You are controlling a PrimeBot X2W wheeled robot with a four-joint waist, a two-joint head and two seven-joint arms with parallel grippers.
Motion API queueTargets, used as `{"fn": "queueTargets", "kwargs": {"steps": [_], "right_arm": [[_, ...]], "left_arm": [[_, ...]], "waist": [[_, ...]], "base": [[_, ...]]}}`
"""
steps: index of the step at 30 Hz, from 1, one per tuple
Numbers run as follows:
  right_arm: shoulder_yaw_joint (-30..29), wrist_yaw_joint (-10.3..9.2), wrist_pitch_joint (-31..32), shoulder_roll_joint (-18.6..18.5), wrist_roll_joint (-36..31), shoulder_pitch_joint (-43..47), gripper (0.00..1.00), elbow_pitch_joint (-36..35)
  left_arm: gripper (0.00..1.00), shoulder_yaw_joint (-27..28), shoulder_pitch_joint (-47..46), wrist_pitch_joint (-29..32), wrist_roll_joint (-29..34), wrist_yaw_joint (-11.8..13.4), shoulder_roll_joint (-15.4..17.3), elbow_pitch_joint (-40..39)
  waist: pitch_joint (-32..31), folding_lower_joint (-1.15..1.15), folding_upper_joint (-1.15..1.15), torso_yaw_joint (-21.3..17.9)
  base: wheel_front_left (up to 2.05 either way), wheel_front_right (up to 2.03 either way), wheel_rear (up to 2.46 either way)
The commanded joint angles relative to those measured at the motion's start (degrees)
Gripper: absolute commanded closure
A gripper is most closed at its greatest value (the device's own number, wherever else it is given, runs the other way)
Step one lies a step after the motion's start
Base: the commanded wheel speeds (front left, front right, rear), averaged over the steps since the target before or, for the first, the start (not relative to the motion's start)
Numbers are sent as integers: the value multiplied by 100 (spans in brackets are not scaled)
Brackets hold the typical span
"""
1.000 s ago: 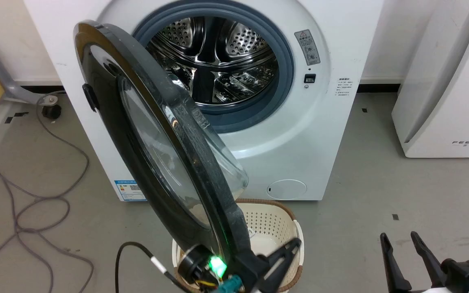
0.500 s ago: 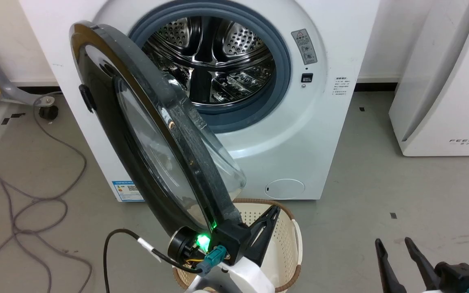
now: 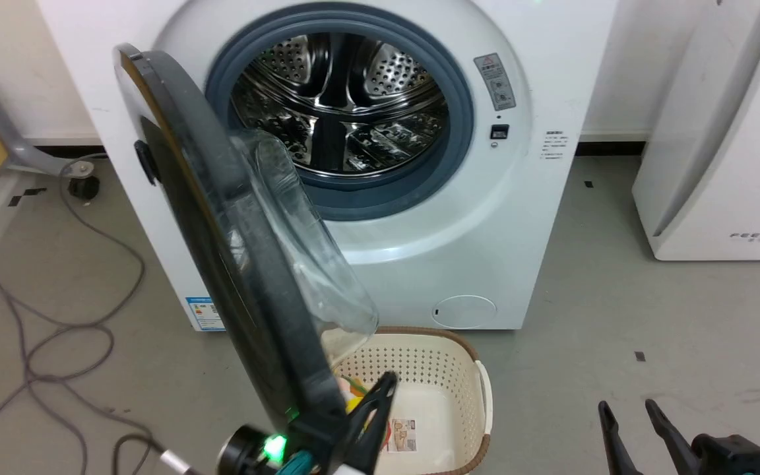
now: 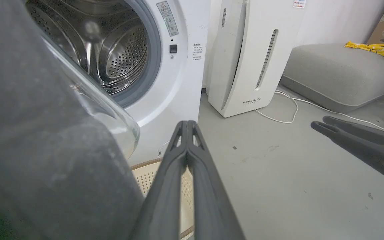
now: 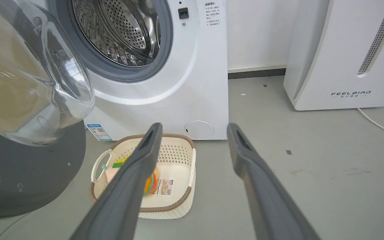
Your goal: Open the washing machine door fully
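The white washing machine (image 3: 485,231) shows its steel drum (image 3: 340,112) inside the grey gasket. Its black round door (image 3: 208,218) stands swung out to the left, nearly edge-on in the head view, with the glass bowl (image 3: 301,264) bulging toward the machine. My left gripper (image 3: 383,386) is shut with nothing between its fingers, lying along the inner side of the door's lower edge. In the left wrist view its fingers (image 4: 187,140) sit just right of the door's matte rim (image 4: 45,150). My right gripper (image 3: 627,408) hangs open at the lower right, away from the door.
A cream perforated basket (image 3: 413,359) with a few items stands on the floor below the door, in front of the machine. A white FEELBIRD appliance (image 3: 716,165) stands at the right. Grey cables (image 3: 57,330) trail on the floor at the left. A grey cushion (image 4: 338,73) lies further right.
The door has swung further open toward the left, now nearly edge-on. My left gripper has moved left and down along with its lower edge. The right gripper has hardly shifted.
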Motion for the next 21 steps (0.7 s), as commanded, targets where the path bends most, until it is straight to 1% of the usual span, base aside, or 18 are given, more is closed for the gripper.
{"fn": "queueTargets", "kwargs": {"steps": [1, 8, 17, 21], "right_arm": [[0, 5, -29, 19, -10, -14, 0, 44], [-42, 5, -19, 19, -117, 31, 0, 149], [-121, 5, -38, 19, -104, 47, 0, 202], [-133, 5, -61, 19, -183, 4, 0, 181]], "left_arm": [[100, 132, 160, 49, -21, 115, 180, -54], [100, 332, 782, 29, 39, 505, 461, -740], [100, 647, 1386, -95, 47, 898, 710, -1429], [100, 886, 1511, -334, 28, 1035, 789, -1548]], "waist": [[-11, 0, 0, 46], [-50, 0, 0, 347], [-22, 0, 0, 1098], [29, 0, 0, 1415]], "base": [[0, 0, 0], [0, 0, 0], [0, 0, 0], [0, 0, 0]]}}
